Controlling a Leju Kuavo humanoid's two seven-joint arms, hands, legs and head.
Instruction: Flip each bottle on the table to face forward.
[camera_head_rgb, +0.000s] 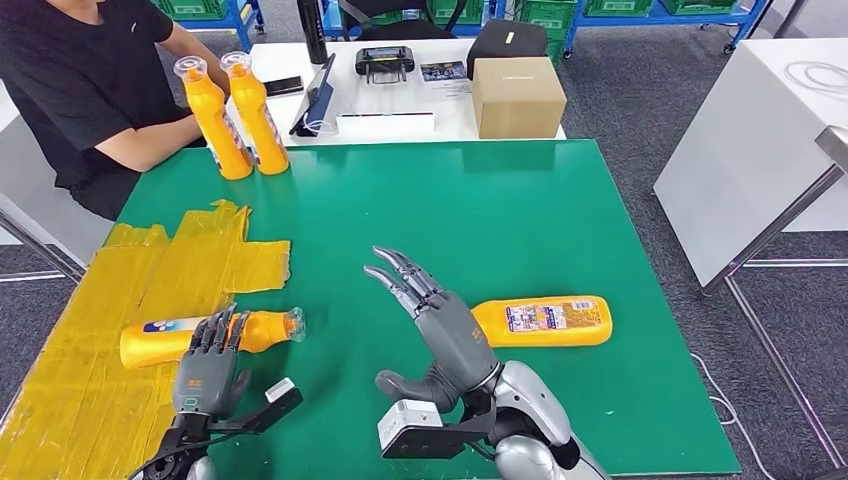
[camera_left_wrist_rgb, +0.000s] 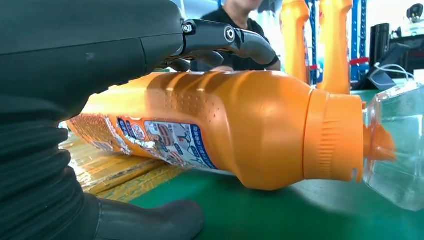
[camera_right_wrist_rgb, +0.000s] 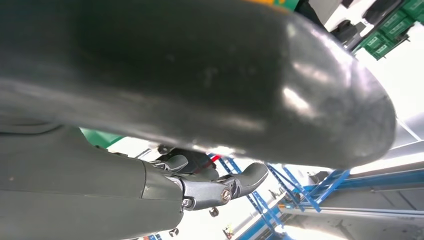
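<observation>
Currently, four orange bottles with clear caps are seen on the green table. Two bottles stand upright together at the far left edge, beside a seated person. A third bottle lies on its side over yellow tape, cap pointing right, printed label partly showing; the left hand is laid over its middle, fingers draped across the top. The fourth bottle lies label-up at the near right, just behind the right hand, which is held open and raised, fingers spread, gripping nothing.
</observation>
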